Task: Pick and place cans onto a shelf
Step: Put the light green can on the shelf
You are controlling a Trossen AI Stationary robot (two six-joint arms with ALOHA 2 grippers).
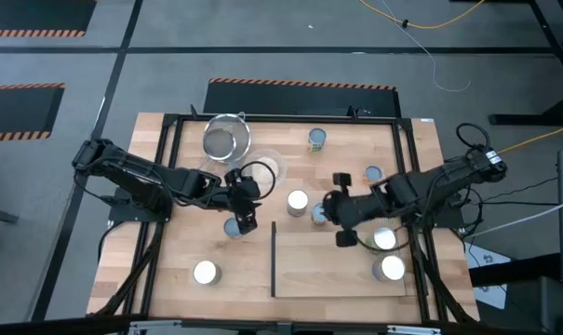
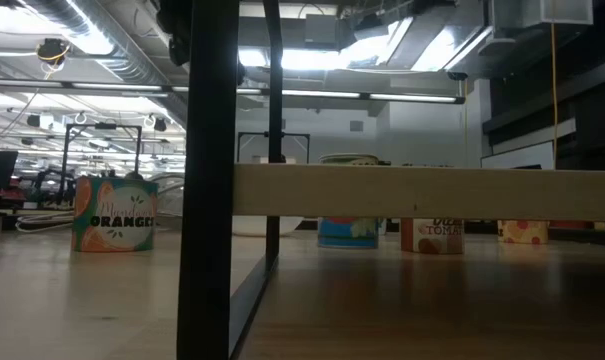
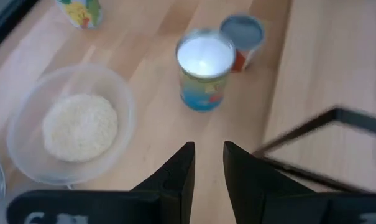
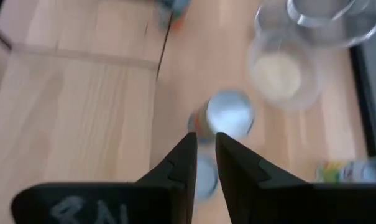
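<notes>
Several cans stand upright on the table. Two stand at mid-table, a white-topped one (image 1: 298, 201) and a pale-blue-topped one (image 1: 320, 215). Two more (image 1: 383, 239) (image 1: 391, 268) stand on the light-wood shelf (image 1: 346, 265), which has a dark upright edge (image 1: 274, 259). My left gripper (image 1: 245, 220) hovers partly open and empty beside a can (image 1: 232, 229) partly under it. Its wrist view (image 3: 207, 149) faces the white-topped can (image 3: 204, 70). My right gripper (image 1: 329, 210) is partly open and empty, above the pale-blue-topped can (image 4: 203, 177) and just short of the white-topped one (image 4: 230, 116).
A metal mesh strainer (image 1: 227, 140) and a clear glass bowl of grains (image 1: 267, 167) stand at the far left. Other cans stand at the far edge (image 1: 318, 140), far right (image 1: 372, 174) and near left (image 1: 205, 272). A black frame rims the table (image 1: 169, 186).
</notes>
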